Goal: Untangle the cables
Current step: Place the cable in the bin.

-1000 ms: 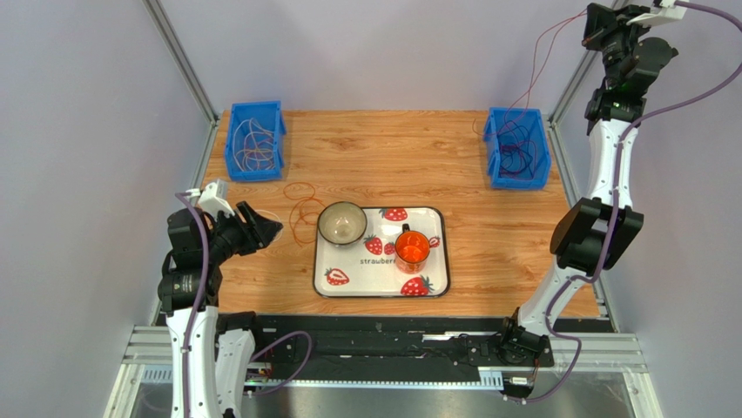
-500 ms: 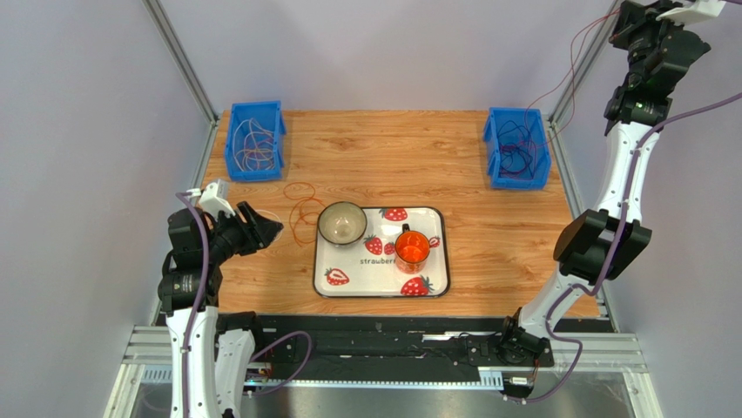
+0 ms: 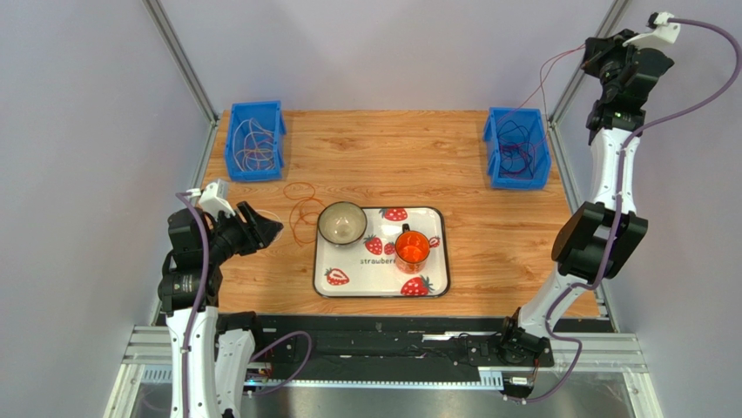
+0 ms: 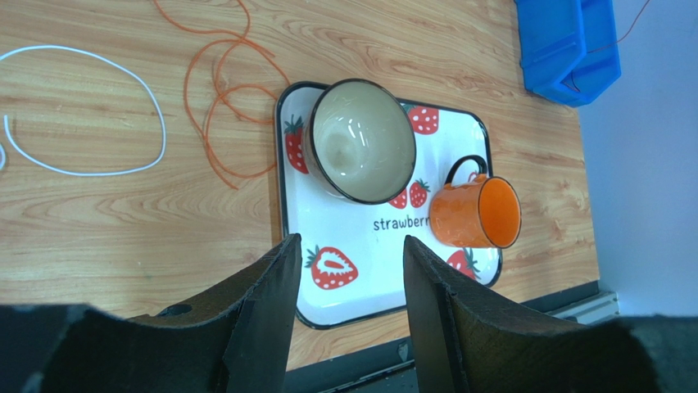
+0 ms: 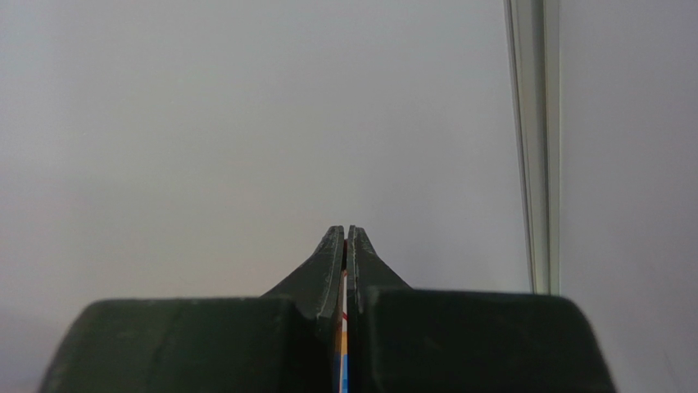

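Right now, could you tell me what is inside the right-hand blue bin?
The bin holds a tangle of thin dark cables. Two reddish strands rise from it to the raised right hand. The floor under the tangle shows through.

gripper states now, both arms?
left gripper: open, empty.
right gripper: shut on a thin cable that runs down to the right bin.

Blue bins (image 3: 232, 144); strawberry-print tray (image 4: 369, 270); orange cable (image 4: 221, 90); white cable (image 4: 163, 131); red-brown cable (image 3: 543, 70).
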Robot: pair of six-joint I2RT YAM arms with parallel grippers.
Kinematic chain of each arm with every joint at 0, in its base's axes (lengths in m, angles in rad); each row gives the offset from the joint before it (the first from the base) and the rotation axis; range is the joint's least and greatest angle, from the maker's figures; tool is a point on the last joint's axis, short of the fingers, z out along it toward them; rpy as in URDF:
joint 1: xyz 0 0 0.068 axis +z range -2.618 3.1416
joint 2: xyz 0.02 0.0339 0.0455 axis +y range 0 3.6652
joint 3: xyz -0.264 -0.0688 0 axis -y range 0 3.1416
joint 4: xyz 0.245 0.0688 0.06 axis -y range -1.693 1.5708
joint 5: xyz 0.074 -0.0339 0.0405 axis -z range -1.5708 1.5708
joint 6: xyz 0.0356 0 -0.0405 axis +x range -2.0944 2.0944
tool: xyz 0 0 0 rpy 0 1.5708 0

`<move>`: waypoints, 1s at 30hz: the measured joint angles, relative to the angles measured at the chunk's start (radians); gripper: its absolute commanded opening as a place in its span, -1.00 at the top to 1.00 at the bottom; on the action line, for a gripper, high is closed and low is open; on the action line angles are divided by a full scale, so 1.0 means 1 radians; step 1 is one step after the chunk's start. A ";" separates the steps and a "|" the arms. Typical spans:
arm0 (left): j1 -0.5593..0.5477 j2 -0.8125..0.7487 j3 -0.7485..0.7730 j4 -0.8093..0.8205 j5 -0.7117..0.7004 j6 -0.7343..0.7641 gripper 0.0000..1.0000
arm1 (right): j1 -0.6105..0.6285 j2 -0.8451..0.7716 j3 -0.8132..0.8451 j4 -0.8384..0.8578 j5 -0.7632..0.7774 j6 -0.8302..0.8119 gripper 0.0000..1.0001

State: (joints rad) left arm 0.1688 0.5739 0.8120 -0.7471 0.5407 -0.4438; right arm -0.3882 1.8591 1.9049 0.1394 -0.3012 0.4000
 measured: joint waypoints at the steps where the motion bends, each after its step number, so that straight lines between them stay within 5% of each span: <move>1: 0.000 0.000 0.000 0.000 0.000 0.000 -0.15 | 0.009 -0.002 -0.014 -0.003 0.008 0.000 1.00; 14: -0.001 0.000 0.000 0.003 0.000 0.000 -0.14 | 0.081 -0.108 -0.364 -0.049 0.092 0.004 1.00; 30: -0.001 -0.006 0.000 0.004 0.000 0.000 -0.15 | 0.080 -0.096 -0.473 -0.057 0.103 -0.004 1.00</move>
State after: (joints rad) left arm 0.1677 0.5682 0.8116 -0.7433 0.5407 -0.4438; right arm -0.3077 1.7634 1.4322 0.0826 -0.1982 0.3958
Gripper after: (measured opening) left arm 0.574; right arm 0.010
